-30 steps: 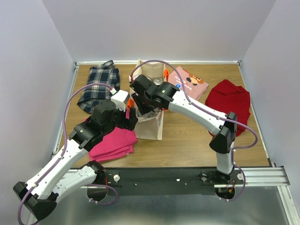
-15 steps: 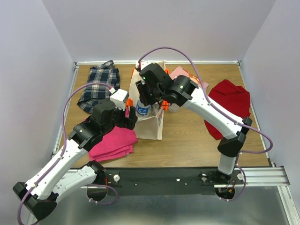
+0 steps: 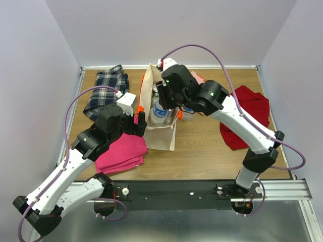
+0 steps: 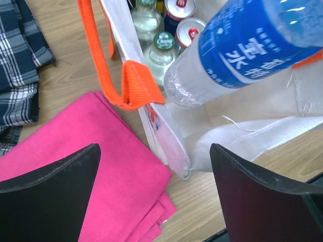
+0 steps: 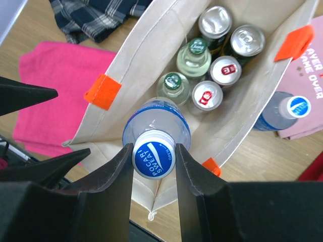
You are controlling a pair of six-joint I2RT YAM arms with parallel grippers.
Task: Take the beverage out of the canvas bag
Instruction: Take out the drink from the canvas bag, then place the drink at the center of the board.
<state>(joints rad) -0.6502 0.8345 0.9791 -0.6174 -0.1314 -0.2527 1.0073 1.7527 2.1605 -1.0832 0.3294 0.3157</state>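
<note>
Right wrist view, right pincer (image 5: 154, 151): pressed on the neck of the water bottle (image 5: 155, 126), one finger on each side just under the blue cap; nothing else touched.
Water bottle: hanging tilted from the pincer, its lower part still in the open mouth of the canvas bag (image 5: 131, 65); in the left wrist view seen tilted, with the clear base still inside the bag's rim.
Inside the bag: below and a little beyond the pincer, four cans (image 5: 224, 68) and two green-capped bottles (image 5: 194, 53), all upright and close together.
Left pincer (image 4: 154, 147): spread wide, holding nothing; just beside the near corner of the bag, with the orange handle (image 4: 136, 85) ahead of the fingers and not touched.
Step in hand: lifting the bottle out; judged part done, the base still inside the bag.
Next move: probably more height, then a carry sideways past the bag's wall to bare wood, then a gentle set-down and release; care needed, since a hold at the neck alone may let the bottle swing against the rim or a handle.
Around the bag: second blue-capped bottle (image 5: 282, 113) to the right of the right pincer, outside the bag; pink cloth (image 5: 55, 75) to the left; plaid cloth (image 5: 96, 12) beyond that.
</note>
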